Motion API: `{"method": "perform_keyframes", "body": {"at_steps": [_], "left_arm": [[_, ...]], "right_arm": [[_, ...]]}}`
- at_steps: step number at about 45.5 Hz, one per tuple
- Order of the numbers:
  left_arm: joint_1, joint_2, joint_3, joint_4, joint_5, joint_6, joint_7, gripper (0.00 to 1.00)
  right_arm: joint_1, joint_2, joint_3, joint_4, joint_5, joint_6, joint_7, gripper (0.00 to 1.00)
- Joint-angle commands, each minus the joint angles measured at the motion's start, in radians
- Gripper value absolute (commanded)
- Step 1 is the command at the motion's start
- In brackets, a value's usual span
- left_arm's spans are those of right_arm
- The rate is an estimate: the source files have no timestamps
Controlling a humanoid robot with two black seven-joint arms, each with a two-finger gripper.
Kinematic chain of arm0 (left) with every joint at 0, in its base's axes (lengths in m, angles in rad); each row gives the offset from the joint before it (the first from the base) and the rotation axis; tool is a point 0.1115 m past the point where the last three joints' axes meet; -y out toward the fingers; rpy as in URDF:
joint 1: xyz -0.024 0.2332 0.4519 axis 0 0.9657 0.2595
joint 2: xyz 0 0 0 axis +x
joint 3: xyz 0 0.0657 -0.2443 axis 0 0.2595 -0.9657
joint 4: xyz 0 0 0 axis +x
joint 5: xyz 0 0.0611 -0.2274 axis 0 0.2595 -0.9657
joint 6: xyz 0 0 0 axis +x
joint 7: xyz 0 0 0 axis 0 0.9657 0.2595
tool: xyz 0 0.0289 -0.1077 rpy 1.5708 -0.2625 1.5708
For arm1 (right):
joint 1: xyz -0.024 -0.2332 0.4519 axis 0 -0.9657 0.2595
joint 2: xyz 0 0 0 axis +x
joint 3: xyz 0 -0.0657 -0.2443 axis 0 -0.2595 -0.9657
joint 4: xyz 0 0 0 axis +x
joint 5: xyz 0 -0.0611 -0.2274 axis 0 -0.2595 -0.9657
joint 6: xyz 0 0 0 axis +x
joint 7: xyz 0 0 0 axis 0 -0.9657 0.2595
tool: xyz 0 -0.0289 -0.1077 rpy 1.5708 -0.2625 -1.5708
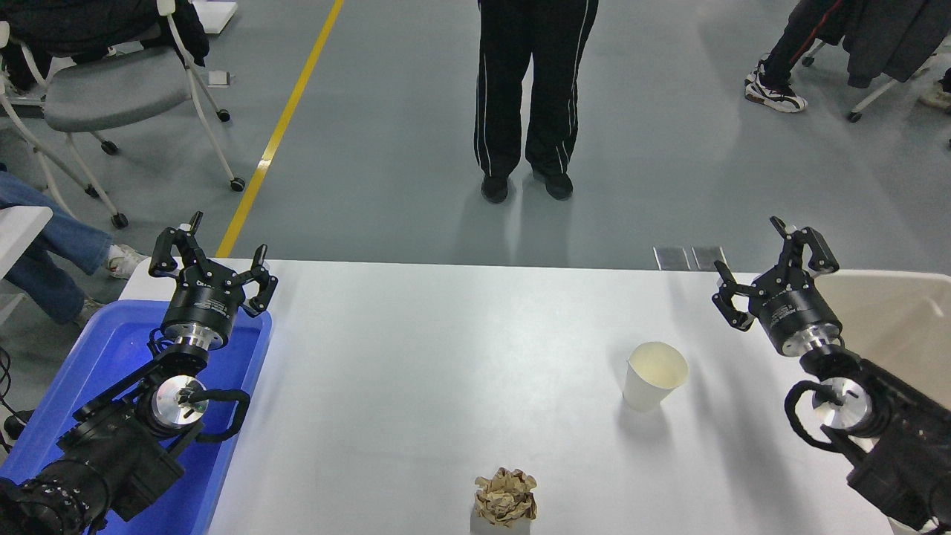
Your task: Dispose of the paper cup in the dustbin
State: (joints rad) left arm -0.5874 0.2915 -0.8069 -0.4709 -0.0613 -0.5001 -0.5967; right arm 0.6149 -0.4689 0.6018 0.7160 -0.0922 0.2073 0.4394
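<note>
The paper cup stands upright on the white table, mouth up, its cream inside showing. It sits in the right half of the tabletop, well apart from everything else. At about two o'clock from the cup is the right gripper – its fingers are spread wide and hold nothing, and it hangs above the table's far right corner, clear of the cup. Just beyond it at three o'clock is the dustbin, a beige bin whose rounded rim runs along the table's right edge; only part of it is in view.

At seven o'clock from the cup, near the table's front edge, lies a crumpled brown paper ball. The left gripper is parked far off at nine o'clock, also wide open and empty, over the far end of a blue tray at the table's left side.

Past the table's far edge, at twelve o'clock, a person in black trousers stands on the grey floor – only the legs show.
</note>
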Motion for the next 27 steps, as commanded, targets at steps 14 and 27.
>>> {"method": "perform_keyframes", "body": {"at_steps": [14,27], "left_arm": [[0.000,0.000,0.000,0.000,0.000,0.000,0.000,1.00],[0.000,0.000,0.000,0.000,0.000,0.000,0.000,1.00]], "right_arm": [[0.020,-0.234,-0.122,0.407,-0.351,-0.272,-0.179,1.00],[0.066,-0.318,-0.163,0.497,-0.635,-0.151,-0.266,1.00]]}}
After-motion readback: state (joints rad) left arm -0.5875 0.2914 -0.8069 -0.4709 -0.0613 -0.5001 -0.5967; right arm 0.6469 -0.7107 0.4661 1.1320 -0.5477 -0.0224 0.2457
